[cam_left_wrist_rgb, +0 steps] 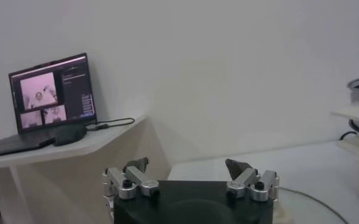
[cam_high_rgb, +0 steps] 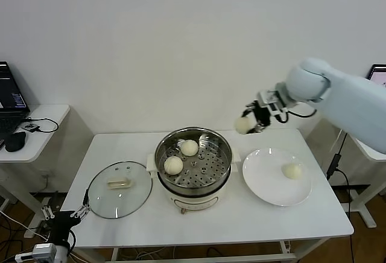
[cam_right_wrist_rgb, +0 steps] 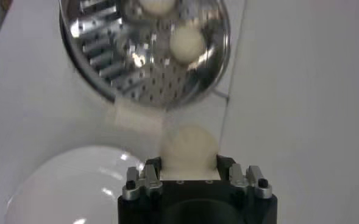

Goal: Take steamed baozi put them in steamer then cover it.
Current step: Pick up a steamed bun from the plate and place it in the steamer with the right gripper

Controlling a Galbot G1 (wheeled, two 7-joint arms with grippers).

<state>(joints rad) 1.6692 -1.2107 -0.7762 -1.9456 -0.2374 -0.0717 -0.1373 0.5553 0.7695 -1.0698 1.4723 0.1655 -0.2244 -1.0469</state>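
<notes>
My right gripper [cam_high_rgb: 250, 122] is shut on a cream-white baozi [cam_high_rgb: 244, 125] and holds it in the air above the table, between the steamer and the plate. The baozi also shows between the jaws in the right wrist view [cam_right_wrist_rgb: 188, 149]. The steel steamer [cam_high_rgb: 222, 144] on its white base stands mid-table with two baozi [cam_high_rgb: 189, 147] [cam_high_rgb: 173, 164] on its perforated tray. A last baozi [cam_high_rgb: 292, 171] lies on the white plate [cam_high_rgb: 265, 181]. The glass cover [cam_high_rgb: 99, 199] with its cream handle lies flat left of the steamer. My left gripper [cam_high_rgb: 63, 216] is open and empty, low by the table's front left corner.
A side desk [cam_high_rgb: 36, 133] with a laptop and mouse stands to the left. Another laptop's edge [cam_high_rgb: 379, 73] shows far right. The steamer's white side handle [cam_right_wrist_rgb: 133, 119] shows above and left of the held baozi in the right wrist view.
</notes>
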